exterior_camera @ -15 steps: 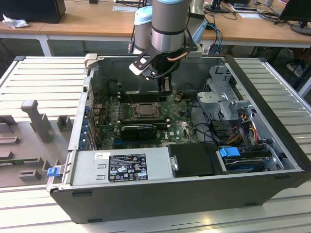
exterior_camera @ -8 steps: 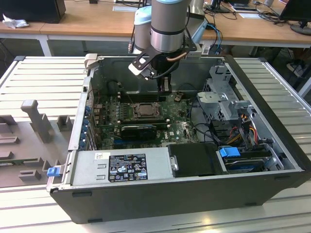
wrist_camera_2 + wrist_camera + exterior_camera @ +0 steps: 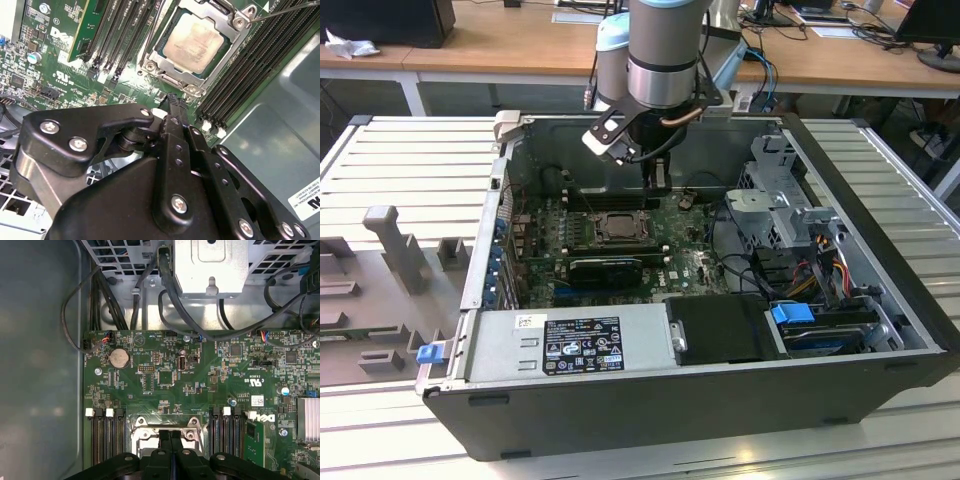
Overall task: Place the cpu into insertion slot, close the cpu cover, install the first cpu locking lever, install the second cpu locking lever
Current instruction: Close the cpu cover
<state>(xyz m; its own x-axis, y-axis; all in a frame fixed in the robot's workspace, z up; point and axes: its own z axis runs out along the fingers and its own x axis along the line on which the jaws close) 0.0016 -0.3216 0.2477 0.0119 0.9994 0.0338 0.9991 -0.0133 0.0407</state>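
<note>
Second wrist view, jaws pressed together and empty, just beside the cpu cover (image 3: 170, 75), cpu (image 3: 192, 42) seated within it.

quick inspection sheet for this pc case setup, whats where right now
surface: slatted metal table carrying the open computer case
job's things: cpu seated, cpu cover lying flat around it; thin metal rod sticking out at one corner
clutter: grey fixture blocks on the table
grippers: gripper shut, holding nothing, tips near the cover's edge
cables: black cables inside the case
surroundings: wooden desks behind
</note>
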